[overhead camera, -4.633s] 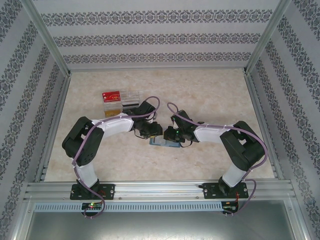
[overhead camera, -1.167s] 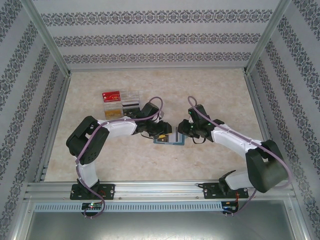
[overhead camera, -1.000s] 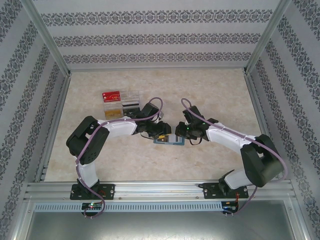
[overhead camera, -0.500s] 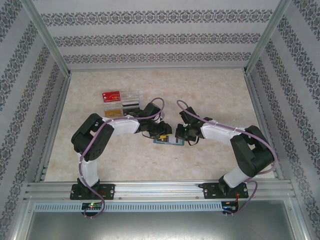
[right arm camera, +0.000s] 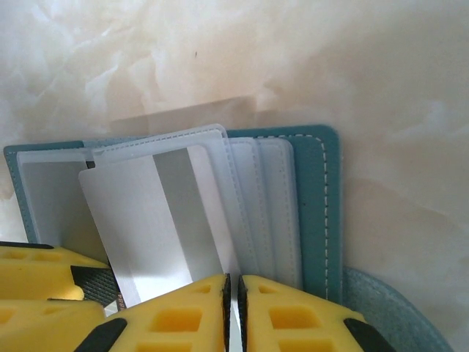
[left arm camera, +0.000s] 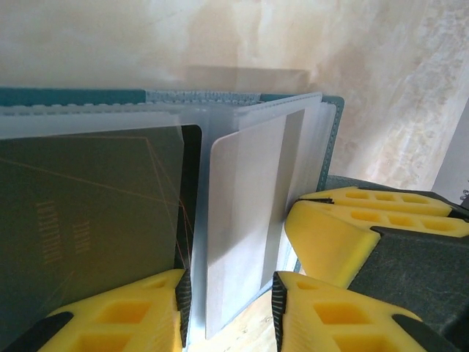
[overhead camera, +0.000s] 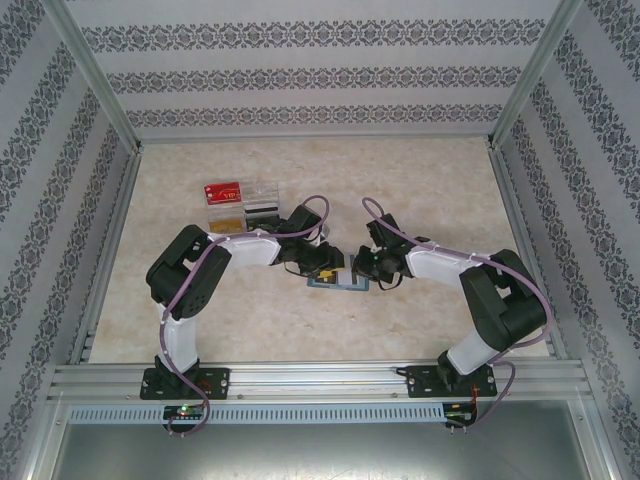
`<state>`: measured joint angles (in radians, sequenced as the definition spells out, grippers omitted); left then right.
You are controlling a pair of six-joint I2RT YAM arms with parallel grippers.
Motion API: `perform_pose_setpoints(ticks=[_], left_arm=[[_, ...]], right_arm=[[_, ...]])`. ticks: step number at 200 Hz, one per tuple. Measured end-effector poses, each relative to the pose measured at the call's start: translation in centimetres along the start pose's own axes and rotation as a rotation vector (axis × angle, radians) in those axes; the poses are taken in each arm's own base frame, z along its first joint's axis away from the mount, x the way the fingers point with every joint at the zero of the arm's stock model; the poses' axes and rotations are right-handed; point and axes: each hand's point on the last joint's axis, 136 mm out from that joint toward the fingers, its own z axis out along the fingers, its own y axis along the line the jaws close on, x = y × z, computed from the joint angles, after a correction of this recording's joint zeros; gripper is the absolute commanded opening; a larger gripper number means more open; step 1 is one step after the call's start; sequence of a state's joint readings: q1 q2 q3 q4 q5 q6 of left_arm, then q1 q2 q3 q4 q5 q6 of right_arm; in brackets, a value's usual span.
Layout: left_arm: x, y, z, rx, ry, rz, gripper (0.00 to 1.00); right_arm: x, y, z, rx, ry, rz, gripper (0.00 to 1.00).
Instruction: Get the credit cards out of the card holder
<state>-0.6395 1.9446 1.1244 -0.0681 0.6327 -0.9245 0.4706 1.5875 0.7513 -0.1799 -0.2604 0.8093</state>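
Surface: pale marbled surface (overhead camera: 420, 180), patterned walls round it
Arms: I've got both reaching in twd centre, L from the left, R from the right, heads meeting over the holder
Tray: clear tray (overhead camera: 262, 192) far-left of centre, well apart from the holder; red card (overhead camera: 222, 190) in it, a tan card (overhead camera: 226, 222) just nearer me
Holder: blue-grey card holder (overhead camera: 335, 284) lies open at centre of surface, btwn the two pincers; clear sleeves fan up from its spine
L pincer: left pincer (left arm camera: 227, 293) partly open; a pale leaf (left arm camera: 249, 220) w/ a grey stripe stands in the gap, close by the right-hand finger; I don't see it clamped
R pincer: right pincer (right arm camera: 233, 282) fingers nearly together, thin slit only, at the near edge of the sleeves just beside the pale leaf; can't tell if anything is nipped
Card: one dark-gold credit card (left arm camera: 95, 220) sits inside the left sleeve, seen thru the plastic, faint orange lettering
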Motion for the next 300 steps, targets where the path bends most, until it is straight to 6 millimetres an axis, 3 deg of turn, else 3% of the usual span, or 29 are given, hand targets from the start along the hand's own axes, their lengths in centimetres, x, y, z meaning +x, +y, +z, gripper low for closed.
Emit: perform_pose_setpoints(ticks=[81, 128, 192, 238, 300], left_arm=[[0.2, -0.2, 0.1, 0.014, 0.016, 0.0, 0.33], [0.1, -0.2, 0.1, 0.019, 0.017, -0.002, 0.26], [-0.1, 0.3, -0.1, 0.034, 0.013, -0.011, 0.0], [-0.2, 0.7, -0.3, 0.032, 0.005, 0.015, 0.0], [-0.3, 1.6, -3.1, 0.016, -0.03, 0.061, 0.0]], right_arm=[[0.1, 0.4, 0.1, -0.042, 0.011, 0.018, 0.14], [0.1, 0.4, 0.2, -0.043, 0.013, 0.019, 0.15], [0.1, 0.4, 0.2, -0.042, 0.013, 0.019, 0.15], [0.1, 0.4, 0.2, -0.043, 0.012, 0.018, 0.15], [0.1, 1.6, -1.0, -0.098, 0.011, -0.035, 0.28]])
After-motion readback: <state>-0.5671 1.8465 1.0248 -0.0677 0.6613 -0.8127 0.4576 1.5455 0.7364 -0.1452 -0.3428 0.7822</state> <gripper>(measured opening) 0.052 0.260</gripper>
